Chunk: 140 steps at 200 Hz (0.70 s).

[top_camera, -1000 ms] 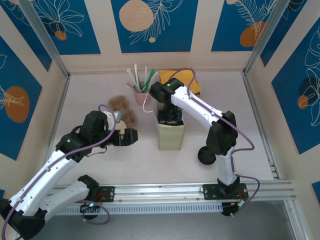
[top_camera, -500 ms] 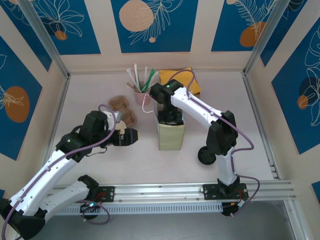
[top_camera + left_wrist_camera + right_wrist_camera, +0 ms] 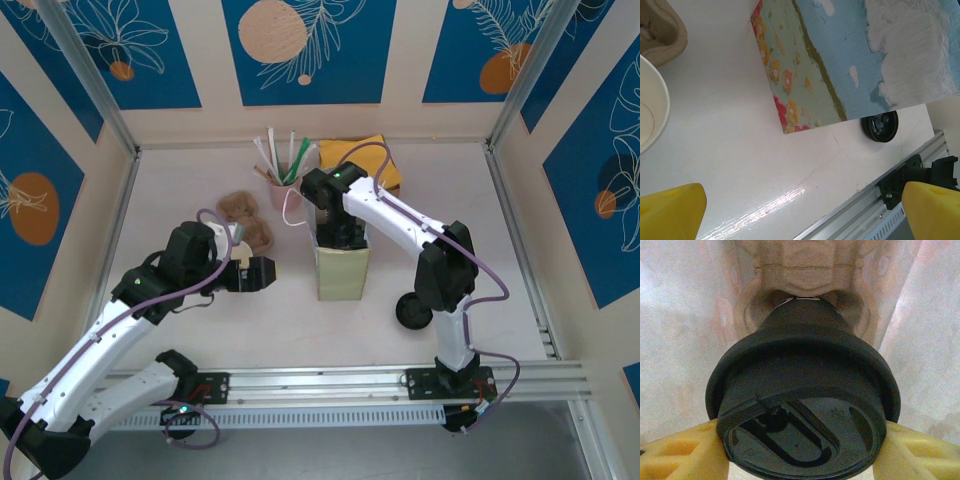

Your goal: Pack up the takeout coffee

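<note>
The takeout coffee, a small paper cup hidden under its round black plastic lid, sat low in the centre of the right wrist view. It was down inside the tall pale-yellow paper bag standing in the middle of the top view. The right gripper clasped it at the lid's rim, one yellow finger at each lower corner of the frame, jaws spread partway to the lid's width. The coffee stood upright, long axis vertical and lid toward the camera, its base aimed at a moulded brown cardboard carrier at the upper centre. It probably handled as light, thin-walled and crushable, with a smooth lid that could pop off, so a hold round the body just under the lid seemed safer. The left gripper, left of the bag, hung wide open and empty.
</note>
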Each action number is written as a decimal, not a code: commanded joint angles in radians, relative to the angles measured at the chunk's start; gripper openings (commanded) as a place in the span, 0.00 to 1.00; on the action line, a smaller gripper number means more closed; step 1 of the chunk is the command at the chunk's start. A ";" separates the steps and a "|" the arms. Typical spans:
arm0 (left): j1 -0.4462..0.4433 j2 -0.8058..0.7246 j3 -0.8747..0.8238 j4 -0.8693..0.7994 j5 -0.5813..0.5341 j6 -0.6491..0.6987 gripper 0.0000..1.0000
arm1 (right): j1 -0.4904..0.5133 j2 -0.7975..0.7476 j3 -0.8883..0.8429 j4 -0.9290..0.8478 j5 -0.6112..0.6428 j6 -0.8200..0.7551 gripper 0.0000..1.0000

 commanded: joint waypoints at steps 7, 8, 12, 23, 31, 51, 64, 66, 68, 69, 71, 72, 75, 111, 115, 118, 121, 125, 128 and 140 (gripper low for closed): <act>-0.008 -0.008 0.000 -0.010 0.009 0.002 1.00 | -0.006 -0.008 -0.030 0.006 -0.011 -0.002 0.65; -0.008 -0.008 0.001 -0.011 0.009 0.002 1.00 | -0.006 -0.008 -0.030 0.006 -0.011 -0.002 0.64; -0.008 -0.008 0.002 -0.011 0.009 0.002 1.00 | -0.006 -0.007 -0.030 0.006 -0.011 -0.002 0.64; -0.009 -0.008 0.002 -0.010 0.009 0.002 1.00 | -0.006 -0.008 -0.033 0.007 -0.012 -0.003 0.64; -0.009 -0.007 0.003 -0.009 0.009 0.001 1.00 | -0.006 -0.008 -0.035 0.007 -0.012 -0.003 0.64; -0.008 -0.008 0.004 -0.008 0.009 0.001 1.00 | -0.006 -0.014 -0.038 0.006 -0.011 -0.003 0.64; -0.008 -0.006 0.004 -0.006 0.011 -0.002 1.00 | -0.006 -0.015 -0.039 0.005 -0.009 -0.003 0.64; -0.008 -0.007 0.004 -0.006 0.011 -0.003 1.00 | -0.006 -0.015 -0.039 0.005 -0.010 -0.003 0.64; -0.008 -0.007 0.004 -0.006 0.011 -0.002 1.00 | -0.006 -0.015 -0.039 0.006 -0.011 -0.003 0.64; -0.009 -0.008 0.004 -0.006 0.011 -0.004 1.00 | -0.006 -0.015 -0.039 0.005 -0.011 -0.002 0.64; -0.009 -0.007 0.003 -0.006 0.011 -0.004 1.00 | -0.006 -0.015 -0.039 0.005 -0.010 -0.003 0.64; -0.009 -0.007 0.004 -0.006 0.011 -0.004 1.00 | -0.006 -0.016 -0.039 0.005 -0.010 -0.003 0.65; -0.008 -0.007 0.004 -0.007 0.011 -0.004 1.00 | -0.006 -0.016 -0.039 0.005 -0.011 -0.003 0.65; -0.009 -0.011 0.004 -0.007 0.012 -0.005 1.00 | -0.006 -0.016 -0.041 0.005 -0.008 -0.005 0.64; -0.008 -0.011 0.004 -0.008 0.011 -0.007 1.00 | -0.006 -0.016 -0.041 0.005 -0.009 -0.005 0.64; -0.009 -0.013 0.003 -0.009 0.011 -0.007 1.00 | -0.006 -0.016 -0.042 0.006 -0.008 -0.005 0.64; -0.008 -0.013 0.003 -0.010 0.011 -0.008 1.00 | -0.006 -0.016 -0.042 0.006 -0.008 -0.005 0.64; -0.008 -0.013 0.002 -0.009 0.011 -0.008 1.00 | -0.006 -0.017 -0.041 0.006 -0.009 -0.004 0.64; -0.009 -0.013 0.002 -0.008 0.011 -0.008 1.00 | -0.006 -0.016 -0.042 0.007 -0.009 -0.004 0.64; -0.008 -0.015 0.003 -0.008 0.011 -0.008 1.00 | -0.006 -0.017 -0.046 0.009 -0.009 -0.005 0.64</act>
